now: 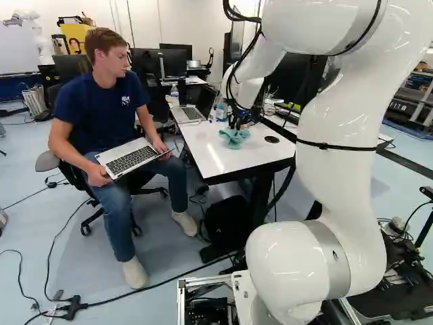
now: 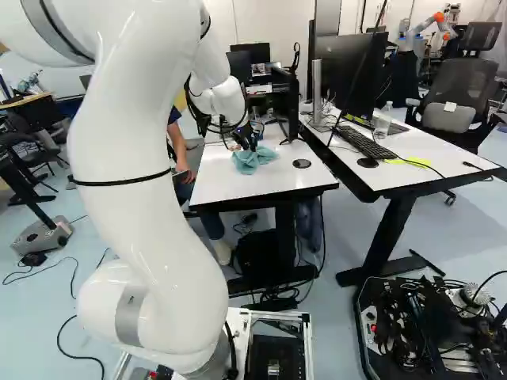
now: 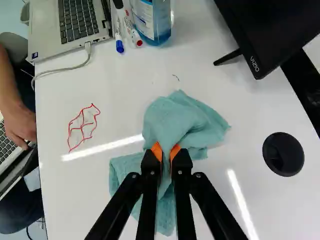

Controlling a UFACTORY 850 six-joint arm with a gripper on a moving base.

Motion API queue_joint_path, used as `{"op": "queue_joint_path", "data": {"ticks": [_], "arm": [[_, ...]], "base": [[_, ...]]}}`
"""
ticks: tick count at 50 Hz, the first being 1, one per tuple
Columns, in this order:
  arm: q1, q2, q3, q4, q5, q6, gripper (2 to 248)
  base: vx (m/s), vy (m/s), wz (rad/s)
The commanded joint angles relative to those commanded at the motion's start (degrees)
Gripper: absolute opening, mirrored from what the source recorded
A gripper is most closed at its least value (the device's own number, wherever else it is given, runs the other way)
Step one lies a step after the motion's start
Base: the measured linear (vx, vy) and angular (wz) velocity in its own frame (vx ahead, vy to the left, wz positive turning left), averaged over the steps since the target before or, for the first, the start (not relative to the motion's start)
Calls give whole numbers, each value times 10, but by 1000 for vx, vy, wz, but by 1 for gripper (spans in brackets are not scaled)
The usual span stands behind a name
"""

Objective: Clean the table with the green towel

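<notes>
The gripper (image 1: 238,122) is low over the white table (image 1: 211,154) in the left base view. In the wrist view both orange pads of the gripper (image 3: 166,154) pinch a fold of the green towel (image 3: 172,120), so it is shut on the cloth. The towel lies crumpled on the tabletop, spreading ahead of the fingers and beneath them. A red scribble (image 3: 83,127) marks the white surface to one side of the towel, near the seated person. A small dark stroke (image 3: 176,77) shows just ahead of the cloth.
Beyond the towel stand a blue bottle (image 3: 152,22), markers (image 3: 119,37) and a laptop (image 3: 77,22). A monitor (image 3: 275,30) and a black cable hole (image 3: 283,154) lie on the other side. A person sits at the table's edge holding another laptop (image 1: 130,159).
</notes>
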Motion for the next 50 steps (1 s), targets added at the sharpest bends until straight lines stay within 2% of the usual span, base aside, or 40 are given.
{"op": "queue_joint_path", "data": {"ticks": [38, 50], "arm": [[3, -104, -123, 0, 0, 0, 39], [3, -127, -138, 0, 0, 0, 39]], "base": [[0, 0, 0], [0, 0, 0]]}}
